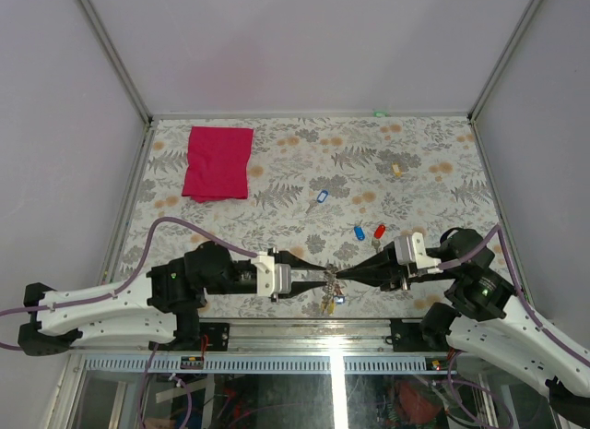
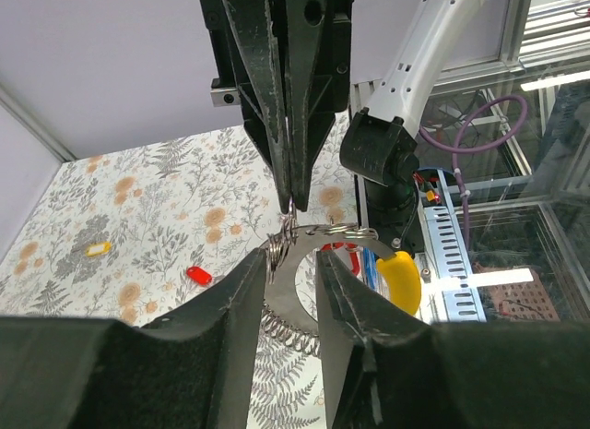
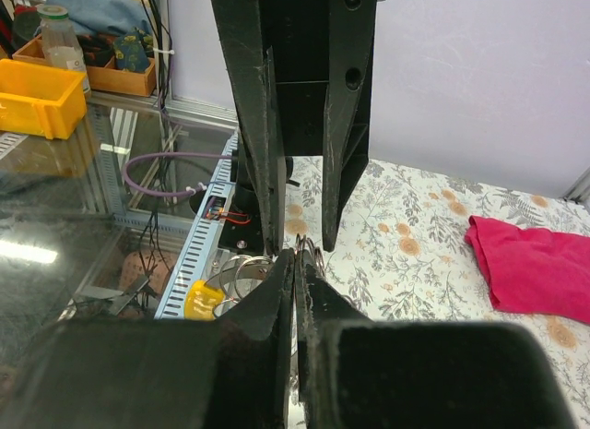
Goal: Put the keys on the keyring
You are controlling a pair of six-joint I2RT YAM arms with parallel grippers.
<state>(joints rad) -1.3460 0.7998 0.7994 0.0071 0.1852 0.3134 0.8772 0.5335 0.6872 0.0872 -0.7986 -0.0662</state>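
Over the near edge of the fern-and-flower-patterned worktop [image 1: 433,152], two black tools tip to tip. Right tool [image 3: 295,260] clenched, fingertips pinched on the thin silver-grey metal keyring [image 2: 324,232], held up off the worktop between the arms. Left tool [image 2: 290,258] partly released, fingers apart with the keyring's edge in the gap, touching one finger; whether pinched there, impossible to tell.

Hanging from the keyring, a small metal key with a yellow oval plastic tag [image 2: 403,281], a red tag [image 2: 341,248] partly hidden beside it.

Loose on the worktop: a blue-tagged key [image 1: 322,197] farther back, a second blue-tagged key [image 1: 359,232] and a red-tagged key [image 1: 379,232] side by side just beyond the right tool, a yellow-tagged key [image 1: 396,169] toward the back right. Folded red cloth [image 1: 218,161] at the back left.
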